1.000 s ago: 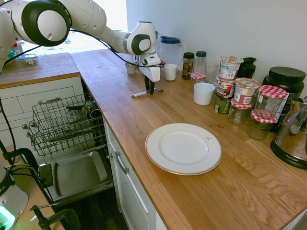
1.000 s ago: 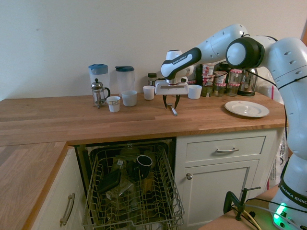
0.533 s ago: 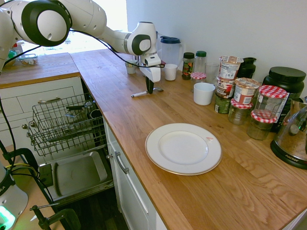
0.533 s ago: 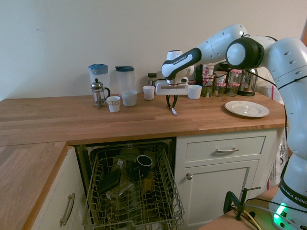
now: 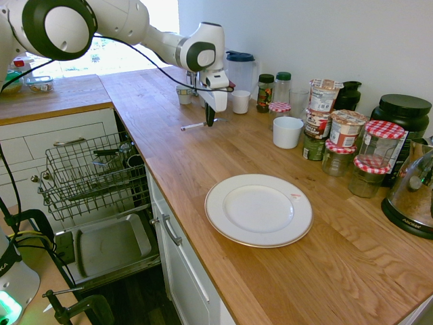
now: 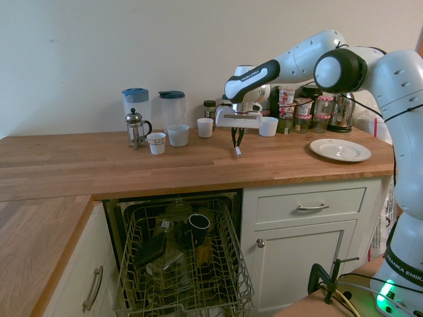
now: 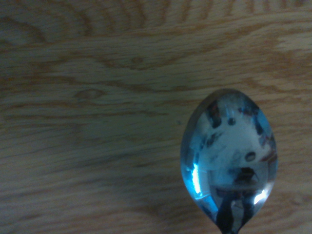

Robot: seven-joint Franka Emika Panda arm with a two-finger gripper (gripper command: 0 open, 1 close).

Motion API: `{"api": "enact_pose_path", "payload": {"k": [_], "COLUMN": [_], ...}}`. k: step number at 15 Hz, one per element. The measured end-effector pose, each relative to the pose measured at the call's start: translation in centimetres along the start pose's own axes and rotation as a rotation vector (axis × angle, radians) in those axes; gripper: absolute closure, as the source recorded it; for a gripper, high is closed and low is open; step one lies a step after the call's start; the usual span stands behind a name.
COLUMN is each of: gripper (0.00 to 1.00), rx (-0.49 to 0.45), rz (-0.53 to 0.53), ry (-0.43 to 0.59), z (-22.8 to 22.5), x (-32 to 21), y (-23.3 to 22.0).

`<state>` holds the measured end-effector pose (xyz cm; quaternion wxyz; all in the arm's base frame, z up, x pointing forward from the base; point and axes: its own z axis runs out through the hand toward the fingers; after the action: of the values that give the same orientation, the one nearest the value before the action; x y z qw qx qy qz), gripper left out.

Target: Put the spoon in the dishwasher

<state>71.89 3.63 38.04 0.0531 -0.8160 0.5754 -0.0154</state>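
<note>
Slim silver metal spoon [image 5: 197,124] now lifted off wooden counter [image 5: 203,162], clamped in closed end effector [image 5: 210,120], raised since earlier.

"FRANKA EMIKA" on arm [image 6: 402,256]

White arm stretched across, wrist pointing straight down, fingers [image 5: 210,116] closed together, raised.
</note>
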Motion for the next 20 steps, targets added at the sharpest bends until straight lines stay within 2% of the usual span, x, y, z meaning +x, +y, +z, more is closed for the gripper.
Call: {"api": "enact_pose_path", "payload": {"k": [4, 9, 13, 17, 20], "gripper": [1.00, 1.00, 1.00, 1.00, 1.00], "rx": [-0.009, 0.009, -0.002, -0.024, 0.002], "rz": [-0.047, -0.069, -0.097, -0.138, -0.150], "ry": [-0.027, -0.014, -0.016, -0.027, -0.029], "z": [-5.4, -6.7, -5.7, -1.0, 0.4], "x": [-6.8, -19.0, -25.7, -31.5, -34.5], "y": [3.0, 7.9, 14.5, 21.6, 23.5]}}
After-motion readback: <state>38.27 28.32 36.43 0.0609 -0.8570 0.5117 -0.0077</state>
